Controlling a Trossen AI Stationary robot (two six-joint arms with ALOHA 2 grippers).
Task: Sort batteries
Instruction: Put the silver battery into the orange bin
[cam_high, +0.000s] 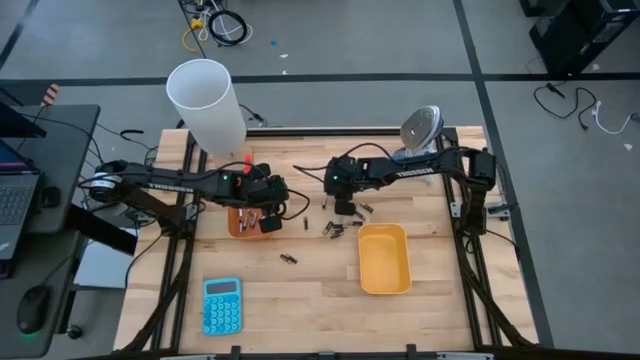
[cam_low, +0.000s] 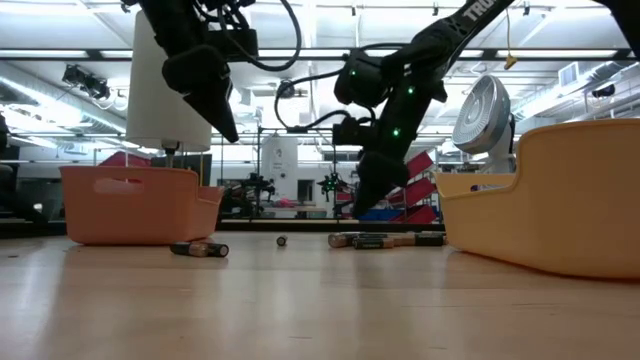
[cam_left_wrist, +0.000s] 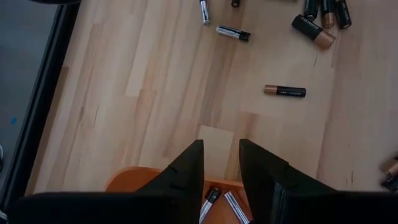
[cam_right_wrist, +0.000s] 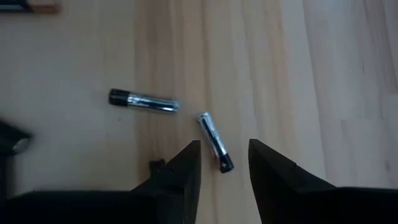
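The bench (cam_high: 320, 290) carries two trays: the yellow tray (cam_high: 384, 258) sits beside and below the right end effector (cam_right_wrist: 222, 163), and the orange tray (cam_high: 252, 220) lies directly under the left end effector (cam_left_wrist: 219, 163).

The right end effector hangs low over the loose batteries (cam_high: 338, 226) with its fingers parted and nothing between them. A silvery battery (cam_right_wrist: 214, 141) lies on the wood just ahead of its fingertips, angled across the gap, one end reaching in between them. A second silvery battery (cam_right_wrist: 143, 101) lies a little farther out, apart from the first. To do this pick well, I would turn the wrist so the fingers straddle the cell across its short axis, come straight down until the tips nearly meet the wood, then close at its middle so it cannot roll or tip out.

The left end effector hovers over the orange tray's rim, fingers apart and empty; several cells (cam_left_wrist: 225, 205) lie in the tray beneath it.

A white cylinder (cam_high: 207, 103), a small fan (cam_high: 421, 128) and a blue calculator (cam_high: 221, 305) stand well clear. The nearest obstruction is probably the neighbouring cells by the right fingers, though how close they lie is hard to judge.
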